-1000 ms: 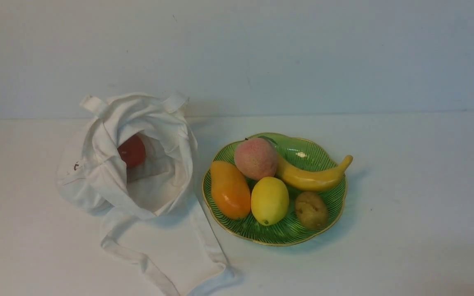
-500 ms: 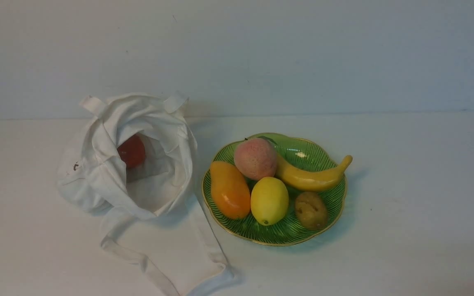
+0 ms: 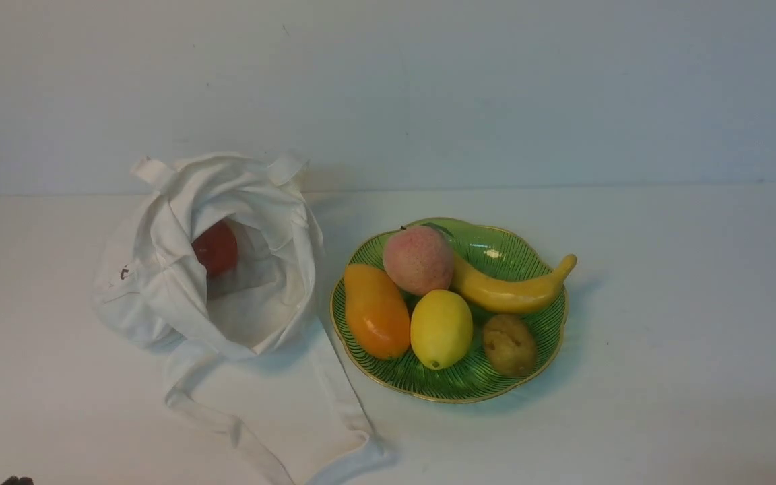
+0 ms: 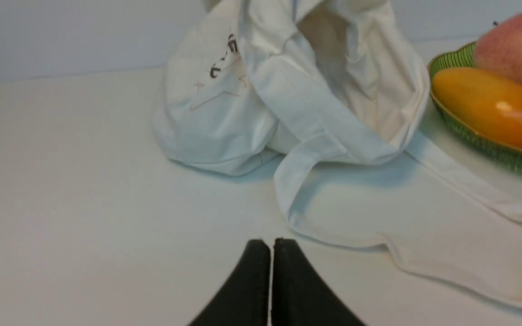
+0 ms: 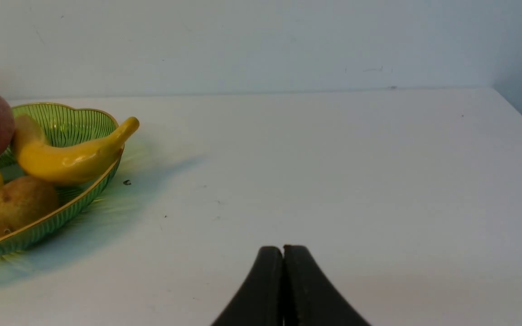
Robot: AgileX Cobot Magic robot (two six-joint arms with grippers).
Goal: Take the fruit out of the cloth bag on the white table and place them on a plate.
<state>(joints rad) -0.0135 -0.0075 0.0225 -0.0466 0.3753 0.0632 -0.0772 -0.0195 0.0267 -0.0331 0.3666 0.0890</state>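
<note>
The white cloth bag (image 3: 226,269) lies open on the white table (image 3: 664,337), left of the plate. The glossy red fruit (image 3: 215,248) sits inside its mouth. The pink-orange peach (image 3: 419,259) lies on the green plate (image 3: 536,337). In the left wrist view my left gripper (image 4: 272,242) is shut and empty above the table, short of the bag's (image 4: 288,90) strap handle (image 4: 379,235); the peach (image 4: 514,47) shows beside it. In the right wrist view my right gripper (image 5: 282,249) is shut and empty over bare table, right of the plate (image 5: 61,213).
On the plate also lie an orange mango (image 3: 376,310), a yellow lemon (image 3: 441,329), a banana (image 3: 512,288) and a brown kiwi-like fruit (image 3: 509,343). The bag's strap loops forward toward the table's near edge (image 3: 260,431). A grey wall stands behind the table.
A small dark tip has appeared at the bottom left edge of the front view. The bag, fruit and plate have not moved.
</note>
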